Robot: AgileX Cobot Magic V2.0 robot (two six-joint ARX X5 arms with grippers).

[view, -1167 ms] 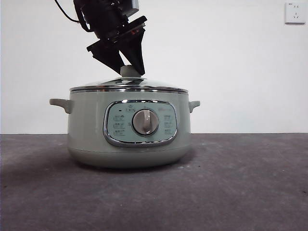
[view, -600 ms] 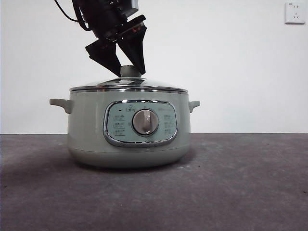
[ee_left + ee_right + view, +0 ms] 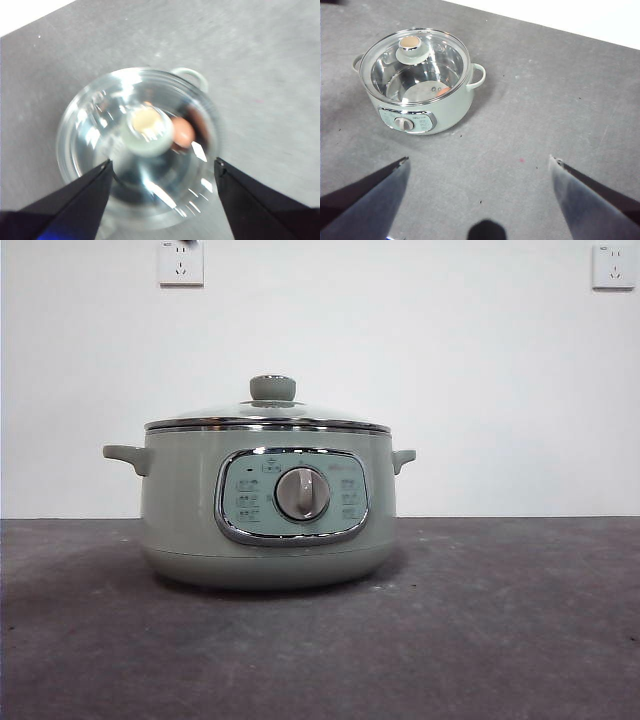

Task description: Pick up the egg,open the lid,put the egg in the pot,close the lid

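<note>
grey table [image 3: 520,640] holds the pot [image 3: 180,510], lid [image 3: 268,416] seated on its rim, egg [image 3: 183,133] inside under the glass. left gripper [image 3: 162,167] hangs above the lid, jaws wide, holding nothing; right gripper [image 3: 479,162] likewise spread and empty, well off to the side.

The table [image 3: 520,640] is a dark grey, faintly mottled surface with small pale flecks scattered across it; in the right wrist view a tiny reddish speck [image 3: 521,161] lies on it among a few dark specks. Behind the table rises a plain white wall [image 3: 480,380], meeting the table's far edge in a straight level line. Two white wall sockets are fixed high on that wall: one socket [image 3: 181,263] toward the left and another socket [image 3: 612,266] at the far right.
</note>
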